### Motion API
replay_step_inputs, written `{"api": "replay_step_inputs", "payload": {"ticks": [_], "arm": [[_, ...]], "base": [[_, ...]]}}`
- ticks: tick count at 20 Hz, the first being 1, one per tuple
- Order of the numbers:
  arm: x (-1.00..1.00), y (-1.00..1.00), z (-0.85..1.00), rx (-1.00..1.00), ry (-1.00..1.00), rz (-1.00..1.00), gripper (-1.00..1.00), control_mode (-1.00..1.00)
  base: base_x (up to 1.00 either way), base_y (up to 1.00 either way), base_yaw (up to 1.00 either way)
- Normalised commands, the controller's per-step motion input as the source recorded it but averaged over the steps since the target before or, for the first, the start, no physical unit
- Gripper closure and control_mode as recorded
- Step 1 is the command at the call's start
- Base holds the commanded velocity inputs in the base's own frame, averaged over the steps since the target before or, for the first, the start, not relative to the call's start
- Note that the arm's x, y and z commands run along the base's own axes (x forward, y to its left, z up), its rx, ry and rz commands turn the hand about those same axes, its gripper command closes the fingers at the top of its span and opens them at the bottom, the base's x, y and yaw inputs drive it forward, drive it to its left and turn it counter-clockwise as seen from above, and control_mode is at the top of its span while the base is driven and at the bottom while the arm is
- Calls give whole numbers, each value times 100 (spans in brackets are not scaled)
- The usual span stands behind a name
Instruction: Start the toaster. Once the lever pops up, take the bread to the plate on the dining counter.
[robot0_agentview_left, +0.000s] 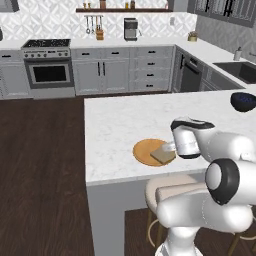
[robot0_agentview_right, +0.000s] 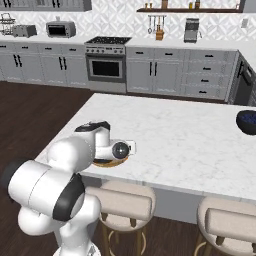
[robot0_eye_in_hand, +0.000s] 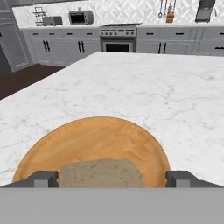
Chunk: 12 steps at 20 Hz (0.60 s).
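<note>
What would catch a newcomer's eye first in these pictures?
First, the white arm bent low over the dining counter, its gripper just above the plate near the counter's front edge. Next, the bread lying on that plate, between the wide-open jaws and touched by neither. Then the dark blue bowl, alone at the counter's far right.
</note>
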Motion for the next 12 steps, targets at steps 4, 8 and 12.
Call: {"api": "replay_step_inputs", "payload": {"ticks": [4, 8, 12], "arm": [[23, -54, 15, -6, 0, -8, -100, -100], [14, -41, 47, -8, -1, -7, -100, -100], [-41, -3, 98, -3, -5, -5, -100, -100]], "base": [[0, 0, 0], [0, 0, 0], [0, 0, 0]]}}
